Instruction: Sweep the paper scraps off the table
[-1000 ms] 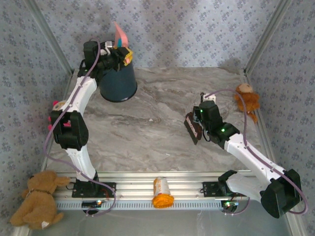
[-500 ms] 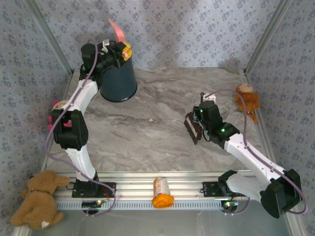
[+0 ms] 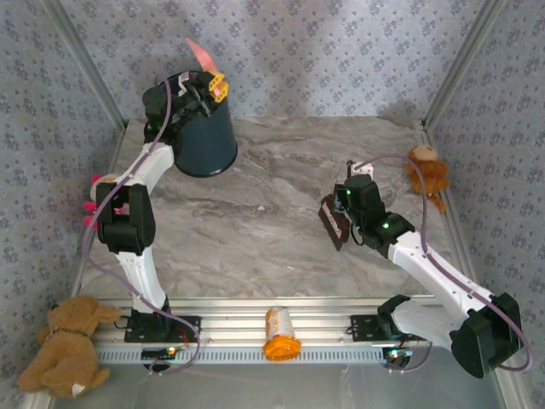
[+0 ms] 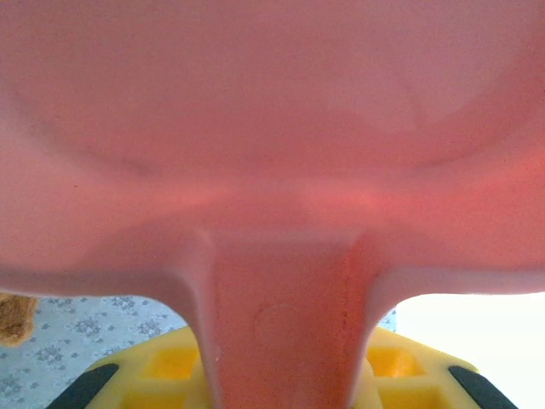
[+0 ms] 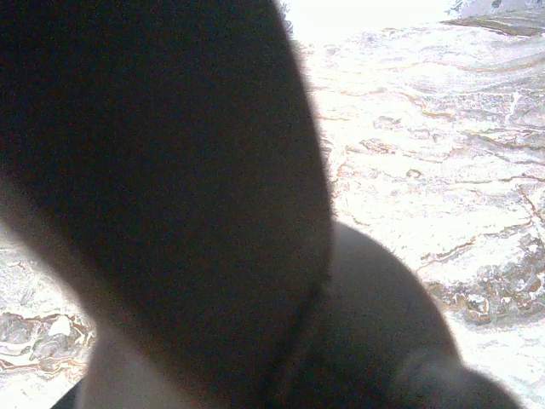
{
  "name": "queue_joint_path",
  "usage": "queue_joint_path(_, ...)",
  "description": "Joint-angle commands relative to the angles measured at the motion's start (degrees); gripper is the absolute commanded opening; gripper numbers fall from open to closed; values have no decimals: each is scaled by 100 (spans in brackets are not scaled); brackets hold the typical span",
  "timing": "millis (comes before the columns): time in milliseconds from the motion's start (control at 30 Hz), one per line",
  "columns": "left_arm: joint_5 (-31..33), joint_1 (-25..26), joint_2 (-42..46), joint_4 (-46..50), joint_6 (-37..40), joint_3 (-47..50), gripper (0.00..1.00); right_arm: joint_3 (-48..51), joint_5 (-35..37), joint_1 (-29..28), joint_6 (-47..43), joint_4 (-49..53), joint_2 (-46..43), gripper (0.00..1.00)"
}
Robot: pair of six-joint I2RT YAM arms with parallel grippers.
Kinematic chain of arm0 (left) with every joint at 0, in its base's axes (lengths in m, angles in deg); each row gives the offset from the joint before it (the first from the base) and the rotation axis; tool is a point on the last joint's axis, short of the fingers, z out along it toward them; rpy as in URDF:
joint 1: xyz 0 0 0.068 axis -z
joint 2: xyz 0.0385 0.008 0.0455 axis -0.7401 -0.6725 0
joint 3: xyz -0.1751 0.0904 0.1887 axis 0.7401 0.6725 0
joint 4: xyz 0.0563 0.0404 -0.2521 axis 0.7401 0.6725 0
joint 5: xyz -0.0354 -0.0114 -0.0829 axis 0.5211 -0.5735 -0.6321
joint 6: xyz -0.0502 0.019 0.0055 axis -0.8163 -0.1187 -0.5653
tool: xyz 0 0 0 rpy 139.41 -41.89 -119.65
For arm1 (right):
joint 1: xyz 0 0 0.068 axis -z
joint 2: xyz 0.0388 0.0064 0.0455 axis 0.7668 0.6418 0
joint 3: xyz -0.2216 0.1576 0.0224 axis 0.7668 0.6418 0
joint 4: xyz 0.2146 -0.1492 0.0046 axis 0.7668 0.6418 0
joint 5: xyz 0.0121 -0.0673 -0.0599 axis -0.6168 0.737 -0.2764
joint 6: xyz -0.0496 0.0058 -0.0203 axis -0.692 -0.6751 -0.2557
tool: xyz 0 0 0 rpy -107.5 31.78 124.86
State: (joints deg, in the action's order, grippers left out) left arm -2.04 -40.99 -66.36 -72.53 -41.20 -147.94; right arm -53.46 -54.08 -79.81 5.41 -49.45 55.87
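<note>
Top external shows my left jaws clamped on the handle of the pink dustpan (image 3: 202, 54), raised above the dark bin (image 3: 204, 141) at the table's (image 3: 272, 213) far-left corner. Well right of the bin, my right jaws grip a dark brush (image 3: 332, 223) over the table.

You have the bench (image 3: 281, 213) as a flat, level top in grey-beige marble finish, with darker brown veins running diagonally across it. A ribbed aluminium rail (image 3: 281, 308) runs along its near edge. In your right wrist view the bench (image 5: 426, 170) reads pale under glare, with the veining visible.
</note>
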Motion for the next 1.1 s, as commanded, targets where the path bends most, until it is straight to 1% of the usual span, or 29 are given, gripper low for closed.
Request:
queue_joint_path(0, 39, -20, 58, -563, -94, -53, 0, 33, -1, 16, 56, -87, -132, 0)
queue_joint_path(200, -116, -24, 294, -8, 528, -21, 0, 28, -14, 13, 69, -97, -154, 0)
queue_joint_path(300, -267, -29, 497, 932, 1347, -117, 0, 41, -22, 16, 76, -114, -166, 0)
queue_joint_path(400, -253, -33, 749, 1927, 2211, -166, 0, 69, -46, 21, 92, -129, -180, 0)
queue_joint_path(600, -223, -15, 1008, 2911, 3229, -198, 0, 98, -97, 39, 139, -137, -184, 0)
queue_joint_path(800, -129, -13, 1218, 4104, 4356, -290, 0, 106, -139, 56, 151, -132, -218, 0)
queue_joint_path(933, -46, -13, 1281, 5009, 5164, -521, 0, 144, -202, 85, 186, -142, -276, 0)
queue_joint_path(1000, 18, -9, 1340, 5430, 5609, -626, 0, 179, -243, 100, 207, -159, -307, 0)
queue_joint_path(1067, 223, 15, 1428, 6093, 6254, -762, 0, 227, -324, 140, 286, -191, -365, 0)
